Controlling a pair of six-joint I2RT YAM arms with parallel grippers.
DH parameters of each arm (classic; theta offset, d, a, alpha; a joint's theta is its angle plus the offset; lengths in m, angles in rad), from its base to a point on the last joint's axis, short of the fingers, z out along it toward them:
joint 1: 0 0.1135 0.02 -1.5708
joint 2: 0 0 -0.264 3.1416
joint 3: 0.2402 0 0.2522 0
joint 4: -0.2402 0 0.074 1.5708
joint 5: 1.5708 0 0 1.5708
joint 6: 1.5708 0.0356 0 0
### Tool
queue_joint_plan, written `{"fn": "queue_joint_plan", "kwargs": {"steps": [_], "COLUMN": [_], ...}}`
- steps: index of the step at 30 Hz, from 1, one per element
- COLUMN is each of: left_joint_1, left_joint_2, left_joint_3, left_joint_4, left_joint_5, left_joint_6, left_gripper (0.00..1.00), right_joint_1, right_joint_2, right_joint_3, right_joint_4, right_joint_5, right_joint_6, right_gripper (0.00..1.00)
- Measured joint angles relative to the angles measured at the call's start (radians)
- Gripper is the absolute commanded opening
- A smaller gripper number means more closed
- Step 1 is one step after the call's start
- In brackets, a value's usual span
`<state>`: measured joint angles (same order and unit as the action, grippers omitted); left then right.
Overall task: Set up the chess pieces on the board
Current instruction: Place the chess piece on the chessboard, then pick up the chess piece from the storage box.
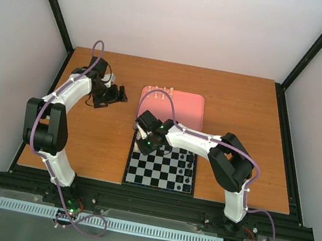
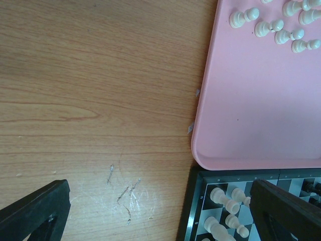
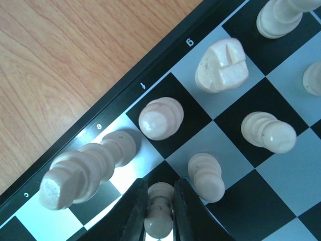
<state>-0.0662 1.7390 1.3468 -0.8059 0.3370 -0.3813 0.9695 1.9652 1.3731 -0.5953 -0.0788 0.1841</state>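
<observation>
Chess pieces [image 3: 160, 118] — pale, standing on the board [image 3: 281, 196] just ahead of the right pincer [image 3: 159, 185] and off to both its sides. That pincer is pinching one pawn [image 3: 159, 221], a finger touching each flank, with the pawn upright on its square. Over the table [image 2: 75, 75] the left pincer [image 2: 158, 193] is spread wide, nothing between its fingers — pink tray [image 2: 241, 125] ahead to its right, more pale pieces at the tray's far end. A board corner sits under its right finger.
</observation>
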Motion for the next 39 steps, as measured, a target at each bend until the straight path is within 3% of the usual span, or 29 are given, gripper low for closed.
{"fn": "queue_joint_plan", "kwargs": {"steps": [18,26,33,39], "left_joint_1": [0.000,0.000,0.000,0.000], "left_joint_2": [0.000,0.000,0.000,0.000], "left_joint_3": [0.000,0.000,0.004,0.016], "left_joint_4": [0.000,0.000,-0.003,-0.008], "left_joint_5": [0.000,0.001,0.007,0.012], "left_joint_6": [0.000,0.000,0.000,0.008], "left_gripper": [1.00,1.00,1.00,1.00], "right_joint_1": [0.000,-0.019,-0.201,-0.365], "right_joint_2": [-0.071,-0.188,-0.139,0.161], "right_joint_3": [-0.013,0.007,0.244,0.581], "right_joint_4": [-0.023,-0.075,-0.084,-0.119], "right_joint_5": [0.024,0.068,0.070,0.066], "right_joint_6": [0.000,0.024,0.019,0.023], "right_gripper": [0.37,0.61,0.73,0.71]}}
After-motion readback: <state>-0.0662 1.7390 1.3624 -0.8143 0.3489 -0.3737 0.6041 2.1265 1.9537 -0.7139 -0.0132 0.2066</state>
